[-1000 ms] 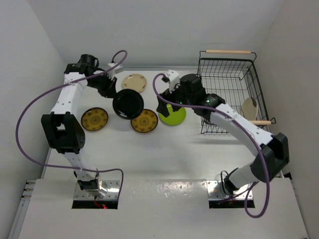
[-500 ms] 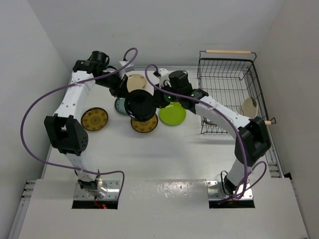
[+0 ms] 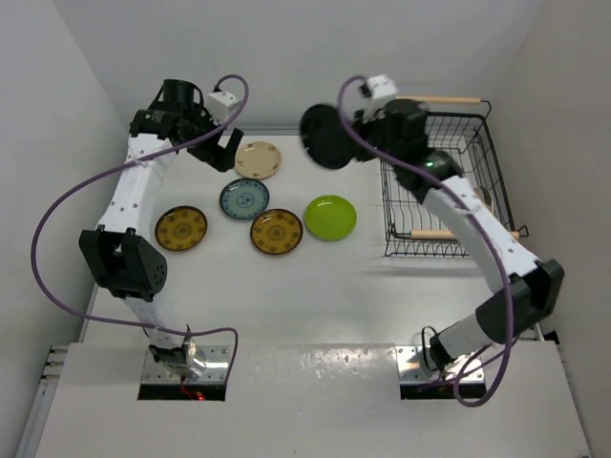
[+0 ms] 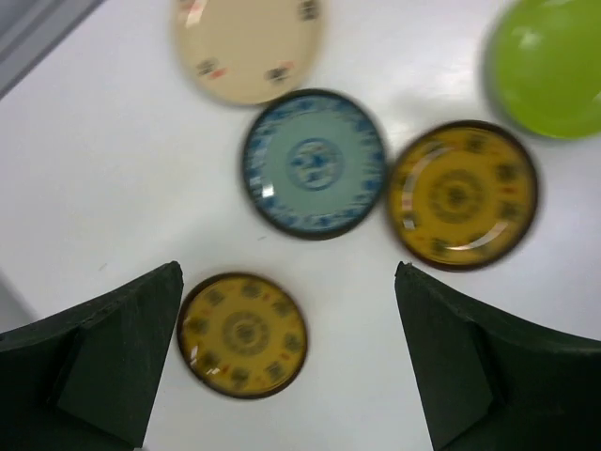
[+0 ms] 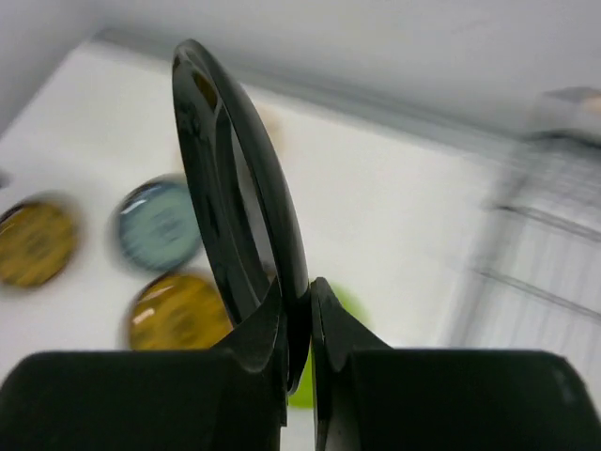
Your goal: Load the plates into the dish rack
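Pinching the black plate (image 5: 246, 202) by its rim, the right gripper (image 5: 299, 308) holds it on edge in the air, just left of the dish rack (image 3: 449, 119). The left gripper (image 4: 287, 272) hangs wide open above the blue plate (image 4: 315, 162). Small marks on the beige plate (image 4: 246, 42) are too blurred to read.

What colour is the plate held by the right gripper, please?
The plate is glossy black, clearest in the right wrist view.

Black plate (image 3: 327, 136), on edge in right gripper (image 5: 299, 291), hangs just left of dish rack (image 3: 406, 243) rim. Rack's far-left part open; cream plate (image 3: 478, 205) stands at right wall; right arm crosses above rack.
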